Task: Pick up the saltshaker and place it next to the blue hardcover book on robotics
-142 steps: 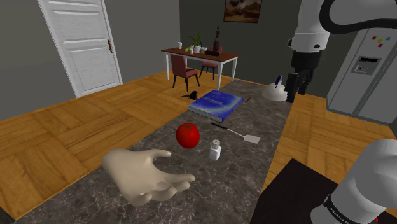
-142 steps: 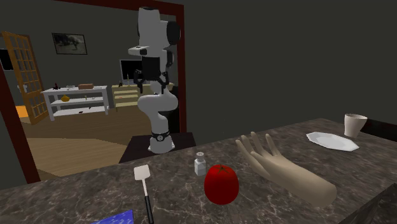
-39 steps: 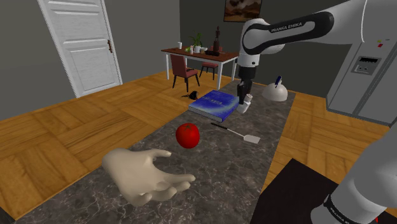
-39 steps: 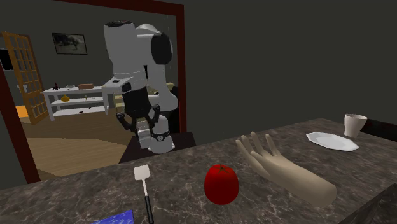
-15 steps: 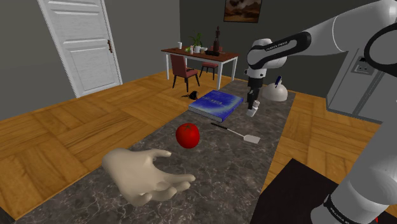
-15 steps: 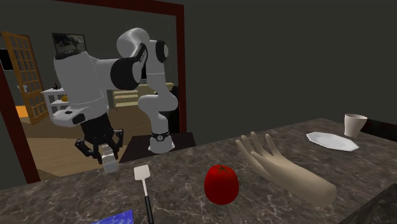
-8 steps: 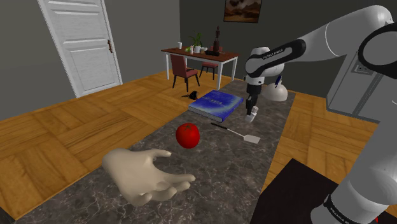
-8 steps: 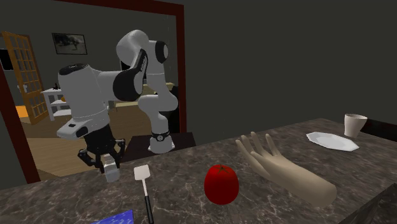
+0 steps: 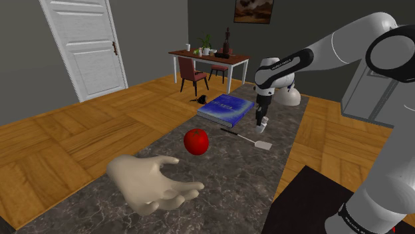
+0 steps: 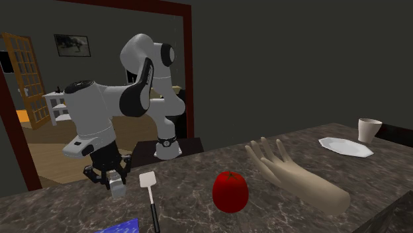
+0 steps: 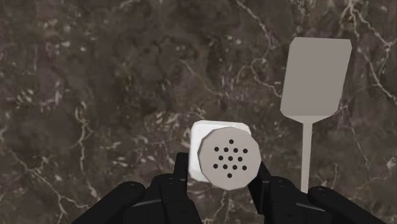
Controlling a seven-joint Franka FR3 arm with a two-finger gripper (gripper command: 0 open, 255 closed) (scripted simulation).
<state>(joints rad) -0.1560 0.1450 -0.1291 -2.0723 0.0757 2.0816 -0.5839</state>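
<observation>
Snugly in gripper (image 11: 221,177): white saltshaker (image 11: 226,154).

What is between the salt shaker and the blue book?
Nothing. In the shoulder view, just bare dark marble counter separates the saltshaker, clasped in the pincer, from the blue book.

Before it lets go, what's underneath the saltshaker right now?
Dark veined counter, with the spatula lying off to the side. The saltshaker, clasped by the gripper, hides the patch directly below.
</observation>
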